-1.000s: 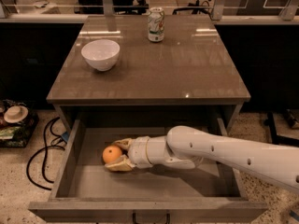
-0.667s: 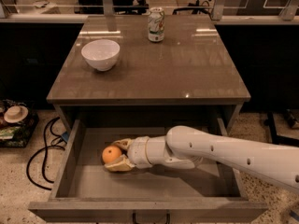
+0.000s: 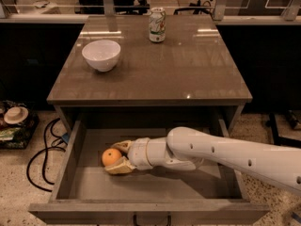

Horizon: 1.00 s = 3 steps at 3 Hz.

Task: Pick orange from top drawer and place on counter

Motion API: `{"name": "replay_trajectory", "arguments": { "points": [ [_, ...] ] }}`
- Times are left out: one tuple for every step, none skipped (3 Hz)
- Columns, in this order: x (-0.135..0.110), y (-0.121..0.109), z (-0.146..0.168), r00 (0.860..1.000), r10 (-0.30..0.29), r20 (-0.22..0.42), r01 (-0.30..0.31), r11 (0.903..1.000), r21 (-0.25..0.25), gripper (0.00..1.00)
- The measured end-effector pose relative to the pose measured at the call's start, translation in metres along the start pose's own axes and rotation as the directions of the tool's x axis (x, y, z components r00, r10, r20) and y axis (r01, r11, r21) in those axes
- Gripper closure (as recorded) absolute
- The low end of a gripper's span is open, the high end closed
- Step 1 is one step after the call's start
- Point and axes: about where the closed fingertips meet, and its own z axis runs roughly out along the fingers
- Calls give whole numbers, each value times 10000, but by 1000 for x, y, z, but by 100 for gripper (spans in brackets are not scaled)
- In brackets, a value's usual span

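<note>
The orange lies on the floor of the open top drawer, toward its left side. My gripper reaches in from the right, low in the drawer, with its tan fingers on either side of the orange, one behind it and one in front. The fingers sit close around the fruit, which still rests on the drawer floor. The white arm crosses the drawer's right half. The glossy grey-brown counter lies above and behind the drawer.
A white bowl stands on the counter's left side and a soda can at its back middle. Black cables and clutter lie on the floor to the left. The drawer's front wall is nearest the camera.
</note>
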Motion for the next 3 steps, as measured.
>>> {"name": "replay_trajectory", "arguments": {
  "points": [
    [-31, 4, -23, 9975, -158, 693, 133, 9992, 365, 100],
    [-57, 16, -47, 9951, -389, 914, 290, 9938, 1077, 100],
    [-88, 42, -76, 9955, -550, 769, 384, 9785, 2027, 100]
  ]
}}
